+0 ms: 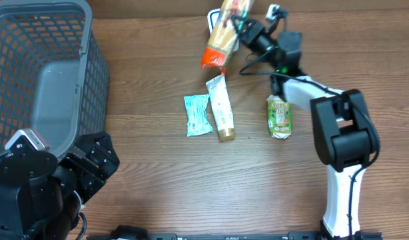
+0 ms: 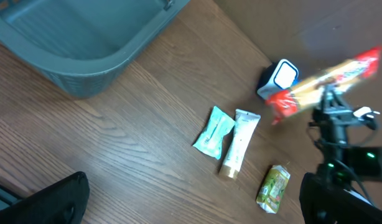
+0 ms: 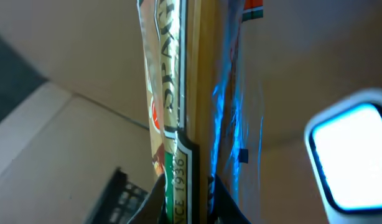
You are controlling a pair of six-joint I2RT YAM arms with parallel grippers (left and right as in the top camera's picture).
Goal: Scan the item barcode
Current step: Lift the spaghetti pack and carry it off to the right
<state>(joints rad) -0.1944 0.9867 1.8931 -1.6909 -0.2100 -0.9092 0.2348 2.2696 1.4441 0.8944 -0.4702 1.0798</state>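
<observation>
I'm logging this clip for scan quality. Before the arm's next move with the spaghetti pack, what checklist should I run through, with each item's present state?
1. Grip: the right gripper is shut on the spaghetti pack, which is held off the table: ok.
2. Pack at the scanner: seen from overhead the pack overlaps it, and its lit window shows beside the pack in the right wrist view: ok.
3. Barcode facing the window: no barcode is visible: cannot tell.
4. Left gripper open, empty, raised near the basket: ok.
5. Teal packet, tube and green carton lie apart from the scanner: ok.
</observation>
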